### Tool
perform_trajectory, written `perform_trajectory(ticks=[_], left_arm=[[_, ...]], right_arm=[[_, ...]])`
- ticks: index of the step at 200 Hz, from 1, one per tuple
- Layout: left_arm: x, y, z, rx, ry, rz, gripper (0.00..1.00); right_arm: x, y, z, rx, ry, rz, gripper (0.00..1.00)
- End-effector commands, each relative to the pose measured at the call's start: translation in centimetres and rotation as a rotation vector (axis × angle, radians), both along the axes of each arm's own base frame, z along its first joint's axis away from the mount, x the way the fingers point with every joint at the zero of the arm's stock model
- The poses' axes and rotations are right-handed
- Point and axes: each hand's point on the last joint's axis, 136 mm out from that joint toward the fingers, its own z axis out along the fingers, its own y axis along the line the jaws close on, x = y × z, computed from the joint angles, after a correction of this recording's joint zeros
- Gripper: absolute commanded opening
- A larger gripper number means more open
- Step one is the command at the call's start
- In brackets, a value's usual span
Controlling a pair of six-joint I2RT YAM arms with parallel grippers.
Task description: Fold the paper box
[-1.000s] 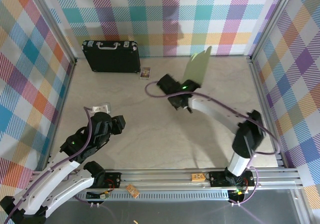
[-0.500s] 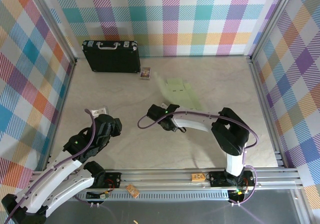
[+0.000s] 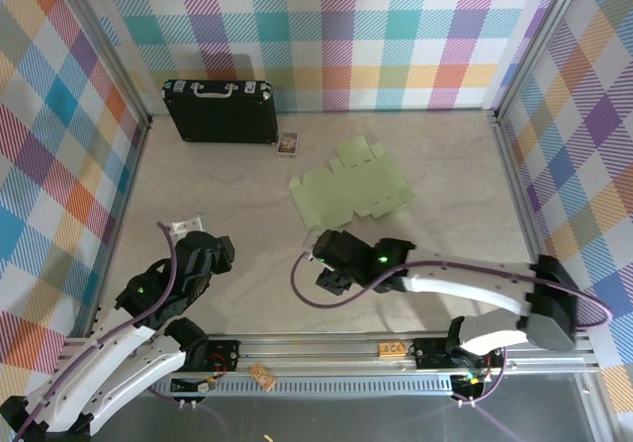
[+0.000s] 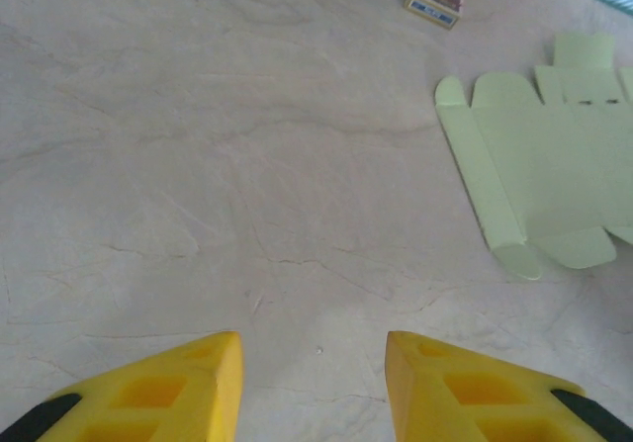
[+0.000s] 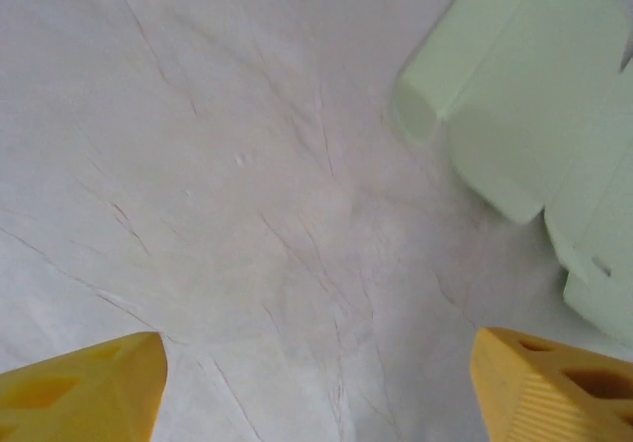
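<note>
Top cam has both arms low over the near half of the table [image 3: 247,215]: left gripper [image 3: 203,249] near-left, right gripper [image 3: 329,272] about centre, with its purple cable [image 3: 297,289] looping out on its left. I read finger spacing off the wrist cams. The left gripper [image 4: 312,363] has its fingers moderately apart over bare table, holding nothing. The right gripper [image 5: 316,363] is spread wide, also holding nothing. The paper box [image 3: 351,190] lies flat and unfolded mid-table, just beyond the right gripper and not touching it, and well off to the far right of the left one. The right wrist cam catches the paper box [image 5: 534,116] by its nearest rounded tabs, upper right. The left wrist cam sees its left panels and end flaps, bare table in between. Top cam gives me the full outline. Past the box's far-left corner is a tiny picture card [image 3: 288,143]. A black case [image 3: 220,111] stands against the back wall, far left, apart from the box.
</note>
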Motion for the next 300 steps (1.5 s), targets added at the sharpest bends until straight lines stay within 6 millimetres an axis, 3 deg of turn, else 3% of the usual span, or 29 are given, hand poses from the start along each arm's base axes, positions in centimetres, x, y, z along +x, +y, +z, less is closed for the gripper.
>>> perform_trajectory(ticks=[1,33,76,112,133,156,185,228,242,259,274,287,300], left_arm=[[0.2,-1.7,0.4,-0.027,0.003,-0.087,0.43],[0.4,-5.8,-1.4,-0.065,0.14,-0.246,0.46],[0.5,-7.6,-3.5,-0.067,0.233,-0.31,0.5],[0.3,-7.3,-4.0,-0.057,0.248,-0.305,0.52],[-0.1,-7.1,-4.1,-0.054,0.253,-0.303,0.52],[-0.2,-7.1,-4.1,-0.069,0.239,-0.305,0.53],[0.0,-7.4,-4.0,-0.075,0.238,-0.312,0.53],[-0.1,-7.5,-3.9,-0.091,0.223,-0.318,0.53],[-0.2,-7.4,-3.9,-0.09,0.222,-0.317,0.53],[-0.3,-7.3,-3.7,-0.09,0.217,-0.313,0.53],[-0.2,-7.2,-3.4,-0.094,0.211,-0.31,0.53],[-0.3,-7.2,-3.4,-0.091,0.212,-0.311,0.53],[-0.4,-7.1,-3.3,-0.091,0.216,-0.309,0.53]], right_arm=[[2.1,-0.5,1.9,0.194,0.045,-0.073,0.87],[10.3,-7.3,2.7,0.382,0.2,-0.489,0.86],[18.3,-14.1,-0.5,0.447,0.395,-0.834,0.85],[23.1,-16.1,-4.3,0.418,0.553,-0.956,0.82],[24.3,-16.7,-6.2,0.359,0.604,-0.999,0.76],[23.9,-16.0,-8.0,0.368,0.658,-0.988,0.68],[20.9,-14.5,-10.0,0.367,0.76,-0.948,0.56],[11.7,-7.4,-11.4,0.379,0.892,-0.764,0.52],[8.5,-4.1,-11.5,0.354,0.926,-0.671,0.51],[5.8,-0.3,-10.4,0.349,0.936,-0.56,0.54],[5.0,2.6,-7.7,0.397,0.925,-0.447,0.55],[5.7,3.3,-4.8,0.457,0.869,-0.404,0.57],[7.4,2.4,-2.7,0.491,0.754,-0.4,0.64]])
